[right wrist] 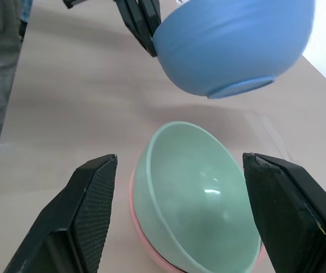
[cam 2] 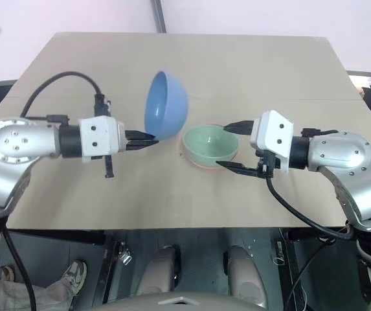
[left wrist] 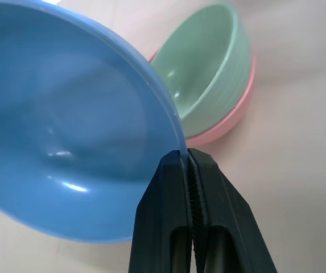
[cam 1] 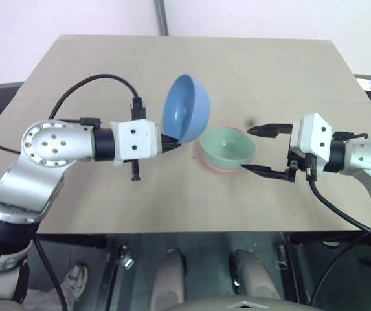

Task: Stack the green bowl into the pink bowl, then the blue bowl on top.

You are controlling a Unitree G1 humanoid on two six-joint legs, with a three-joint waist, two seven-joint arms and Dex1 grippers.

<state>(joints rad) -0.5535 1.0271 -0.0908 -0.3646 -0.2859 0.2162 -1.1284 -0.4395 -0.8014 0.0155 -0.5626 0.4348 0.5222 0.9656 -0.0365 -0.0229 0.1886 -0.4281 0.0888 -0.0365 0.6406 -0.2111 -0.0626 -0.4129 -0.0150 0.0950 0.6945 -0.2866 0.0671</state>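
— What's the left gripper (cam 1: 169, 140) carrying?

— It's pinching the rim of the small round sky-blue plastic bowl (cam 1: 186, 108). The two black fingers are pressed tight together with only the thin wall of the bowl between them, so the bowl is hanging off the fingertips, tipped steeply on its side, well clear of the beige wooden table (cam 1: 276, 71).

— Why tilted like that?

— I'd say it's just how a rim grip behaves: the hold is on one edge, so the bowl is swinging with the wrist. It'll need levelling before it goes down, or it'll land crooked.

— And the other two?

— The small round mint-green plastic bowl (cam 1: 228, 146) is already sitting inside the small round salmon-pink plastic bowl (cam 1: 223, 168); only a pink crescent is showing under it. That pair is resting on the table just past the left fingertips, below and beyond the blue bowl.

— So what's the right gripper (cam 1: 261, 150) doing?

— Nothing's in it. Its jaws are standing wide apart, one finger either side of the stack's near edge, not touching as far as I can see. My guess is it's waiting there to steady the stack if it slides.

— Much left?

— Just the last step, I reckon: the blue bowl isn't on top yet.
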